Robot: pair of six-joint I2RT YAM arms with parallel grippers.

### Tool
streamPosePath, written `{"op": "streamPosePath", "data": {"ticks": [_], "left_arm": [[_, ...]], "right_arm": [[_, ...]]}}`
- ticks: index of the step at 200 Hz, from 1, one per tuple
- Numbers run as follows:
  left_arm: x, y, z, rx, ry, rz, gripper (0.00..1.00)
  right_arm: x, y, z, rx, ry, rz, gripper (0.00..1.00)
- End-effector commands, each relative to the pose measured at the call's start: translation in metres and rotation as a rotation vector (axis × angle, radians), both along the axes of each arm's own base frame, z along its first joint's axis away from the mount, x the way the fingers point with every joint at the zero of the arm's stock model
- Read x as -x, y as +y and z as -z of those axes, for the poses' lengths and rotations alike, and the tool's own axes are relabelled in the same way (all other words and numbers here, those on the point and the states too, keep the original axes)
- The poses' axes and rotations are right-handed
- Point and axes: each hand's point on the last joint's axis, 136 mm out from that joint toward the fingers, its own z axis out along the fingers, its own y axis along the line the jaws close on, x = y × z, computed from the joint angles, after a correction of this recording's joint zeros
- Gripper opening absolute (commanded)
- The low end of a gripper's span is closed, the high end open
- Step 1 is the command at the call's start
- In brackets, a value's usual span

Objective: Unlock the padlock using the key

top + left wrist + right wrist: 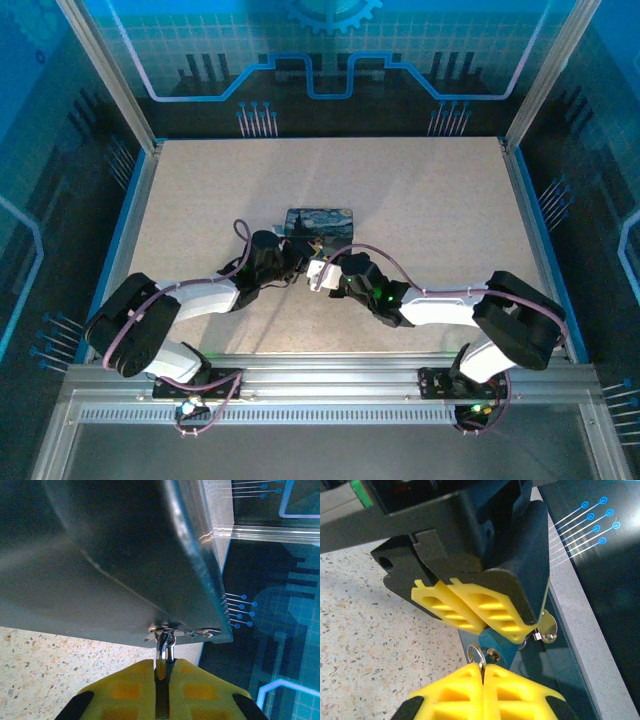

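**Inspector:** State of the right claw?

**Assessor:** Pressed together, pinching the key by its wire ring at the very tips. The blade is too small to make out.

**Inspector:** And the padlock?

**Assessor:** Just ahead of those tips, slightly right, its base touching the ring. Beyond it, the left claw is clamped on the padlock.

**Inspector:** Long axis?

**Assessor:** It runs away from the right claw toward the hasp on the box. In my judgement, any turn must be made about that line.
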Motion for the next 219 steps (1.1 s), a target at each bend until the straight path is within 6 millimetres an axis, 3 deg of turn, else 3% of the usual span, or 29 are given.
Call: {"op": "streamPosePath", "data": {"ticks": [1,74,145,219], "left_arm": [[-0.004,-0.011,-0.026,0.053,-0.055,0.031,0.0],[-0.004,-0.013,-0.025,0.053,-0.053,0.031,0.0],[-0.002,-0.015,-0.022,0.045,-0.05,0.028,0.0],[-0.003,-0.014,-0.016,0.033,-0.042,0.025,0.0]], "right_arm": [[-0.006,0.01,-0.017,-0.073,-0.034,0.025,0.0],[-0.01,0.006,-0.021,-0.184,0.017,0.113,0.0],[-0.015,0.009,-0.024,-0.542,0.287,0.323,0.0],[-0.014,0.005,-0.015,-0.642,0.435,0.413,0.0]]}}
